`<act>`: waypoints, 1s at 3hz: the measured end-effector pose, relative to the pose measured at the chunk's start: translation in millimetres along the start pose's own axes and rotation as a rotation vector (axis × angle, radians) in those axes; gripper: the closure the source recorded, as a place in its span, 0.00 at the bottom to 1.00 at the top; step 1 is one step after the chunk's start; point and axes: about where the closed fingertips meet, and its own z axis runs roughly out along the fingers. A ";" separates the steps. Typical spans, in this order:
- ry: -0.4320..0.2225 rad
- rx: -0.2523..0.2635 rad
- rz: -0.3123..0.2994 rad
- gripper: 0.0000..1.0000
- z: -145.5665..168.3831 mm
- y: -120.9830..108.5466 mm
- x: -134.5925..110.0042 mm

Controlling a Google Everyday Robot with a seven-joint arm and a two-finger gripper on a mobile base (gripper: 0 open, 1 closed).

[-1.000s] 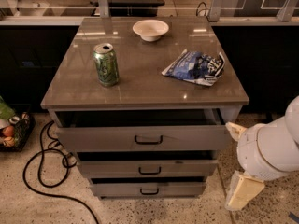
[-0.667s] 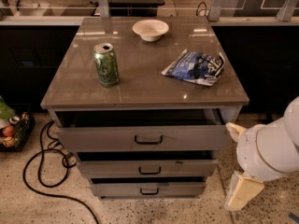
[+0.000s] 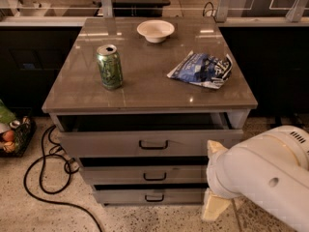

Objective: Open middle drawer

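The pincer (image 3: 211,178) hangs spread wide, holding nothing. The middle drawer (image 3: 120,174) of 3 is just left of it, not touching.

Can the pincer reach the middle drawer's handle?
Probably yes. The pincer hangs open beside the middle drawer, level with it, and nothing blocks its handle; the top drawer juts out above.

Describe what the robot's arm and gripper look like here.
The arm is a bulky, rounded shell in glossy white, with a small round recess on its side and short dark vent slits near its upper edge. No cables show on it. The gripper, at lower right beside the middle drawer, is cream-yellow with blocky, angular edges.
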 end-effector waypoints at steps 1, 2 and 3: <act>0.012 0.030 -0.036 0.00 41.2 0.9 -13.4; -0.003 0.038 0.030 0.00 69.8 1.7 -18.9; -0.028 0.035 0.112 0.00 84.4 7.4 -23.3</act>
